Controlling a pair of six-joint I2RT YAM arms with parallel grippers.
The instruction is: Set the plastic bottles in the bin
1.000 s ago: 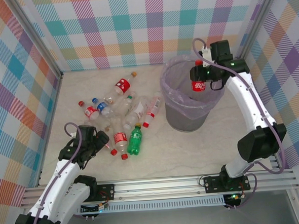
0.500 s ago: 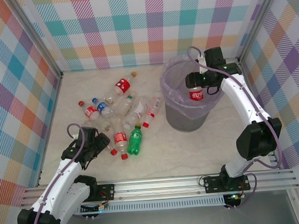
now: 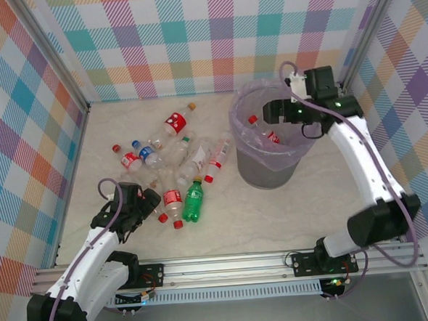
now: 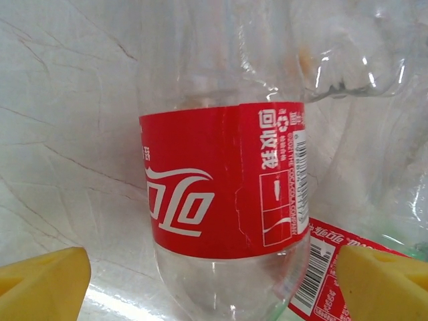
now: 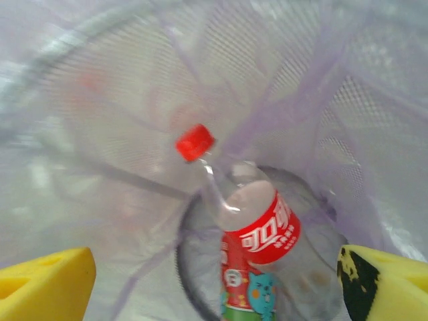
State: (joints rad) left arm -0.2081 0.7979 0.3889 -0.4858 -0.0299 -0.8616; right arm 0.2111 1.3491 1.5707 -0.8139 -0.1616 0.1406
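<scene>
Released, one red-labelled bottle (image 5: pixel 257 231) now lies in the bin (image 3: pixel 252 165) under spread right fingers (image 5: pixel 374 281); left fingers (image 4: pixel 47 277), also spread, flank another bottle (image 4: pixel 221 200); roughly ten remain on the tabletop (image 3: pixel 275 215).

Top camera looks down on the bench (image 3: pixel 290 221) from 6 o'clock. Left wrist camera is close on a bottle (image 4: pixel 221 187); right's peers into the bin (image 5: pixel 321 87) at 1 o'clock.

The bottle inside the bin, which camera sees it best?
The right wrist camera. It looks down into the bin and shows the bottle close, red cap and label clear. The top camera shows it small, under the rim. The left wrist camera faces another bottle on the table.
</scene>
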